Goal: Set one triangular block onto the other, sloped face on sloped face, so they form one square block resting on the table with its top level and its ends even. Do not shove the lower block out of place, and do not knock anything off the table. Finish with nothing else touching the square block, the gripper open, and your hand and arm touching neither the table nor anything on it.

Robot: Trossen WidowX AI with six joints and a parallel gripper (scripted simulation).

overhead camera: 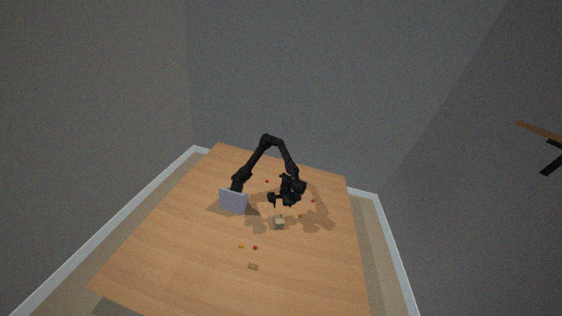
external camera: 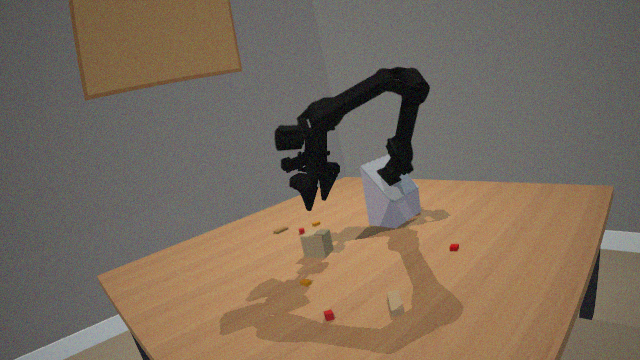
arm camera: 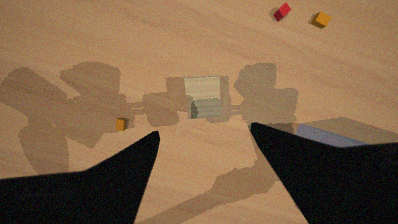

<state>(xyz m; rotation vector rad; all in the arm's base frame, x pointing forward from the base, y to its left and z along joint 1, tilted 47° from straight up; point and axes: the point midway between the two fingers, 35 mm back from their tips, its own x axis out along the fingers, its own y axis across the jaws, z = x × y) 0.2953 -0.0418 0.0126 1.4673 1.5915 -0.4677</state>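
Observation:
The two triangular blocks show as one pale grey-beige, squarish block (overhead camera: pixel 279 222) (external camera: pixel 316 243) (arm camera: pixel 202 89) on the table (overhead camera: pixel 184 246) (external camera: pixel 500 220). Its top looks about level in the exterior view. The seam and the evenness of its ends are too blurred to tell. My gripper (overhead camera: pixel 282 206) (external camera: pixel 316 204) (arm camera: pixel 205 130) is open and empty. It hangs above the block, clear of it and of the table. Shadows of the arm and gripper fall across the block and around it.
A lilac slope-topped box (overhead camera: pixel 233 202) (external camera: pixel 375 200) stands by the arm's base. Small red pieces (overhead camera: pixel 255 247) (external camera: pixel 328 315) (arm camera: pixel 282 11), orange pieces (overhead camera: pixel 241 246) (external camera: pixel 305 282) (arm camera: pixel 121 124), a brown flat piece (overhead camera: pixel 253 266) (external camera: pixel 281 230) and a beige piece (external camera: pixel 395 302) lie around.

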